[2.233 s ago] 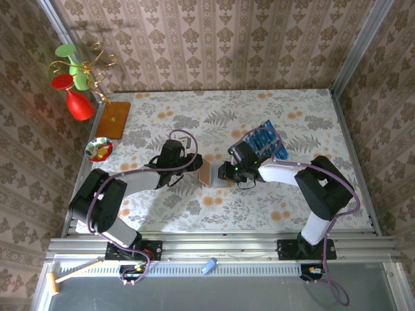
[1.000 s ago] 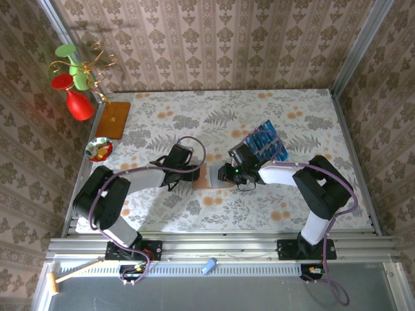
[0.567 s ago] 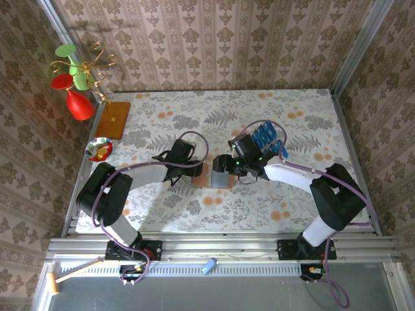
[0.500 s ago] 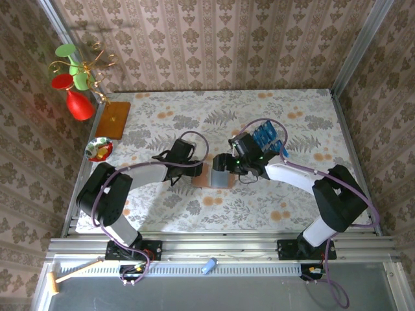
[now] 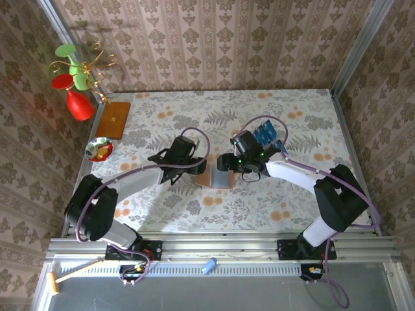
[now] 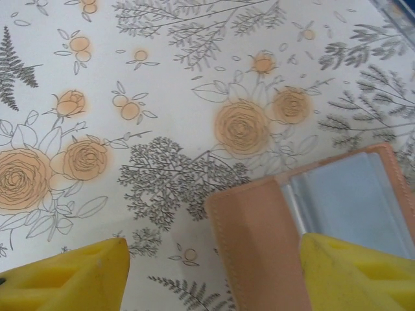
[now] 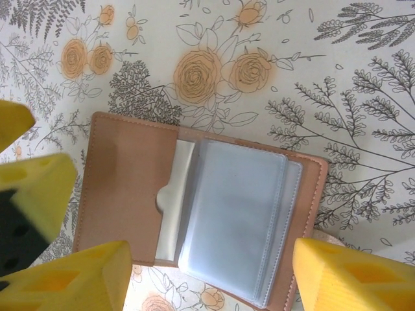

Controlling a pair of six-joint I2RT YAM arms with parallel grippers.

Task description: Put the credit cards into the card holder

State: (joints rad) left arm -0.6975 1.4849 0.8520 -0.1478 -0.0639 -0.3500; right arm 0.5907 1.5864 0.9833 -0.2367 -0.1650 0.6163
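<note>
**mik:** what's the setup look like?

**jo:** The tabletop (image 5: 311,116) is covered in a white print of grey ferns and orange roses. It's boxed in by walls (image 5: 214,39) with brownish damask wallpaper, and there are metal rails (image 5: 220,246) along the near edge. At the far-left corner there's a wooden board (image 5: 114,120) with a red vase (image 5: 79,103) just behind it. A little bowl (image 5: 99,149) sits by the left edge.

**mik:** and the holder?

**jo:** The holder (image 5: 216,178) lies open and flat around mid-tabletop, tan flap on the left and clear sleeves on the right. The cards (image 5: 267,135) are a blue bunch further back on the right, just beside the right arm. The left tool (image 6: 211,275) is released, with one finger over the holder and the other over bare print. The right tool (image 7: 207,278) is released too, its fingers spread wide above the holder.
</note>
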